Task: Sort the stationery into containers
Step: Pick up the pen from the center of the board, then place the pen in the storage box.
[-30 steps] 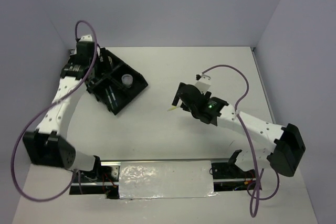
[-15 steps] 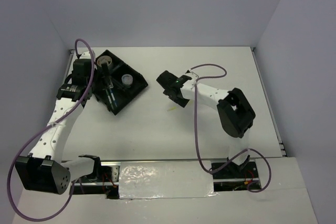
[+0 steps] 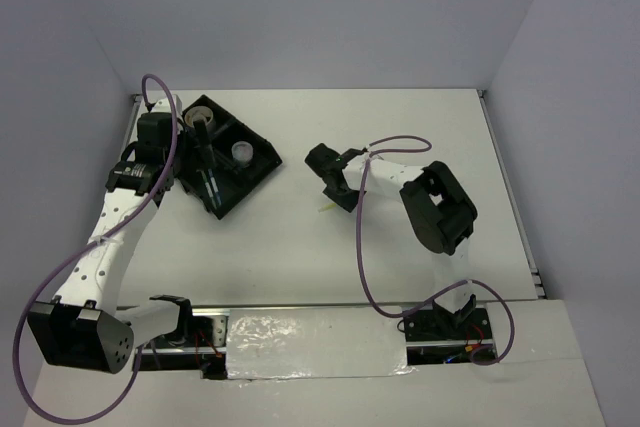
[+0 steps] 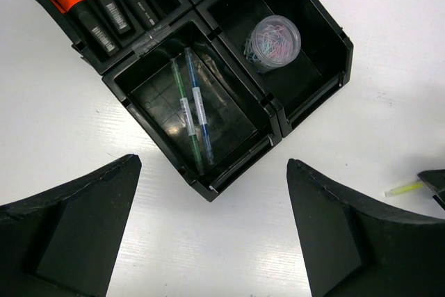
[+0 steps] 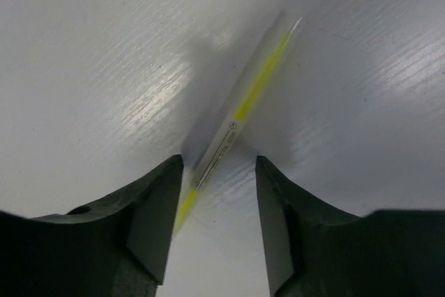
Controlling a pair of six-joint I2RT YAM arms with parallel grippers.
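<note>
Yellow pen (image 5: 236,123): flat on the table (image 5: 104,46), mid-frame in the top view, between the parted fingers of the right gripper (image 5: 219,172), ungripped. Left gripper (image 4: 213,165): spread wide, empty, over the black tray (image 4: 240,163) at upper left.

1. My top camera sees the whole desk (image 3: 300,247) from high up.
2. My left wrist camera looks down, near the tray (image 4: 316,99).
3. My right one sits right over the pen (image 5: 236,119); all three see it.

tray (image 4: 240,165) left on table (image 3: 400,117), two pens (image 4: 186,113) inside, loose pen (image 5: 240,126) right
</note>
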